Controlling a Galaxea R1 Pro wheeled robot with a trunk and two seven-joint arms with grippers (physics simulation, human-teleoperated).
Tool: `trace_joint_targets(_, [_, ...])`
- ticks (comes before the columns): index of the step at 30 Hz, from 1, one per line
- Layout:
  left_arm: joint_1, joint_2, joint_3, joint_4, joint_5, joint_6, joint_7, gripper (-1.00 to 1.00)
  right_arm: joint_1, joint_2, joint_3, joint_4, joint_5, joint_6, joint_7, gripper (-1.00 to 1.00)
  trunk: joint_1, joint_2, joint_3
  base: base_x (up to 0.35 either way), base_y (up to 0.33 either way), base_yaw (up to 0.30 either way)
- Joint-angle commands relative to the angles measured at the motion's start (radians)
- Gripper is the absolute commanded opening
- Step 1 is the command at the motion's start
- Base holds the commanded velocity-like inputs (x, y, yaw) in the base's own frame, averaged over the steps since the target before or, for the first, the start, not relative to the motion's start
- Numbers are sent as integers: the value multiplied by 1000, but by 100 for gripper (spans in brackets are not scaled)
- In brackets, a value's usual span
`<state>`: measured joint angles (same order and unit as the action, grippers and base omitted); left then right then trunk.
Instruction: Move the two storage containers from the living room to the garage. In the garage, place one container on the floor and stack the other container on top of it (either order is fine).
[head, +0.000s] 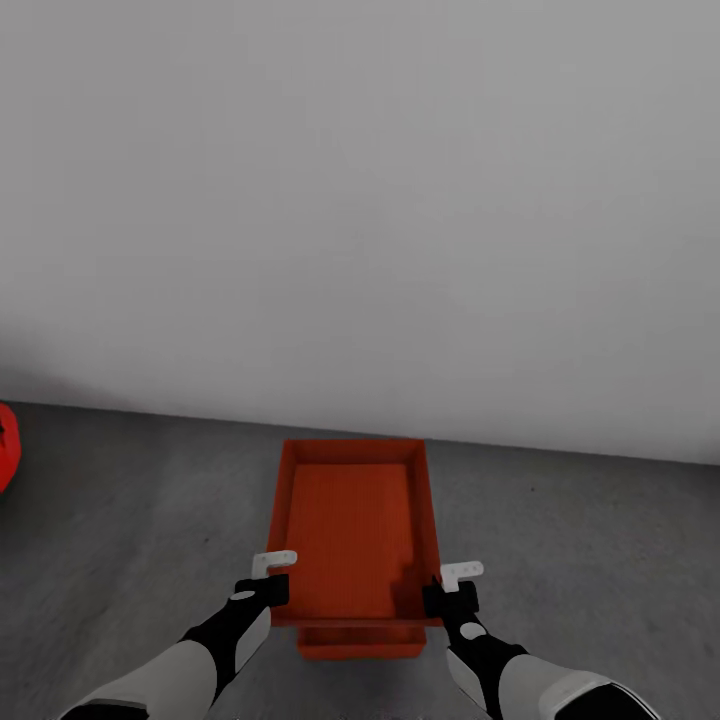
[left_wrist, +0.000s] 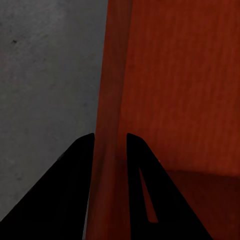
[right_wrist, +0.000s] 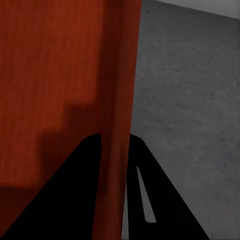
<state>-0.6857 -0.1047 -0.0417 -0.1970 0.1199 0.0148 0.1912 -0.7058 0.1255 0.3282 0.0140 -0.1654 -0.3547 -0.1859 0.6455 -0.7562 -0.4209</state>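
1. Setting: bare pale wall (head: 360, 200) above dark grey mottled concrete floor (head: 130, 520); a red object (head: 6, 447), cut by the frame edge, lies well to the left of the left gripper.
2. Left gripper (head: 272, 575): pinching the upper container's left long wall, one finger on each side of the rim.
3. Upper container (head: 352, 530): orange-red, lidless, smooth-walled, empty; held between the two grippers, above a second alike container (head: 360, 643) whose near edge protrudes just below.
4. Right gripper (head: 455, 585): pinching the right long wall likewise.
5. Risk: both grips sit near the container's near end, so uneven release could tip it or seat it skewed on the lower one.
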Motion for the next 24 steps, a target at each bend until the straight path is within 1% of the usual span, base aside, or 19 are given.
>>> trace_joint_targets(1, [0,11,6,2,7,2,11,-100,-1,0,-20,-2,-11,-18,-4,-100,0,-1,-3,0,0,0])
trace_joint_targets(24, [0,9,6,-1,7,2,11,-100,-1,0,-20,-2,-11,-18,-4,-100,0,-1,-39,0,0,0])
